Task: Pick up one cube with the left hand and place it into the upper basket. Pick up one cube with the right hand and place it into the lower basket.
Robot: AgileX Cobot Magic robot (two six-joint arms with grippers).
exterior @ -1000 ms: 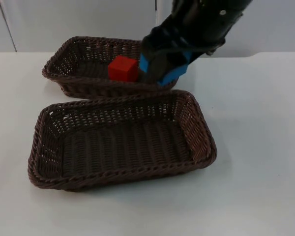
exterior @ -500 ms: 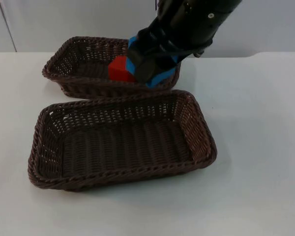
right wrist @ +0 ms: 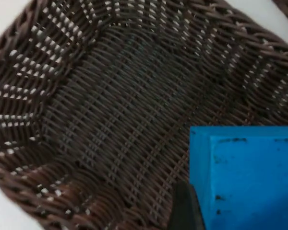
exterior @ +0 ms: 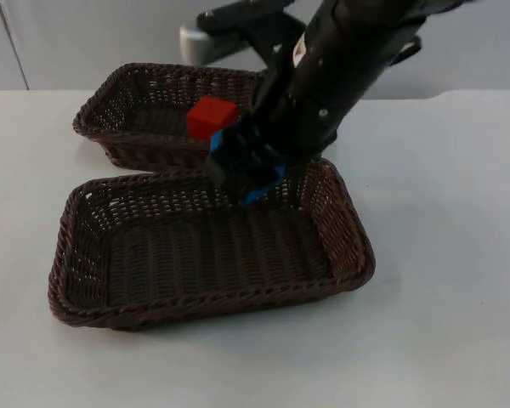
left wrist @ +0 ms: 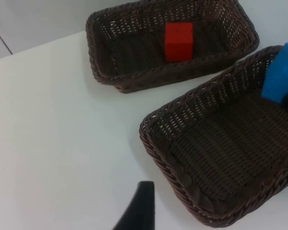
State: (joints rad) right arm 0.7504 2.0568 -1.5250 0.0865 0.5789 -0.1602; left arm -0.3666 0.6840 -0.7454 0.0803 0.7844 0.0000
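A red cube (exterior: 212, 117) (left wrist: 178, 41) lies inside the upper wicker basket (exterior: 98, 127) (left wrist: 102, 74). My right gripper (exterior: 242, 170) is shut on a blue cube (exterior: 253, 194) (right wrist: 249, 177) (left wrist: 280, 80) and holds it just above the far side of the lower basket (exterior: 68, 255) (left wrist: 158, 153) (right wrist: 86, 96). The woven floor under the blue cube is bare. My left arm waits over the white table to the left of both baskets; one black fingertip (left wrist: 140, 206) of its gripper shows there.
The two brown baskets stand close together, the upper one's near rim almost touching the lower one's far rim. White table (exterior: 442, 255) stretches to the right and in front. The grey partition wall (exterior: 85, 42) closes the back.
My right gripper has carried the blue cube from above the upper basket, beside the red cube, forward and down over the lower basket's far side. The red cube has stayed put.
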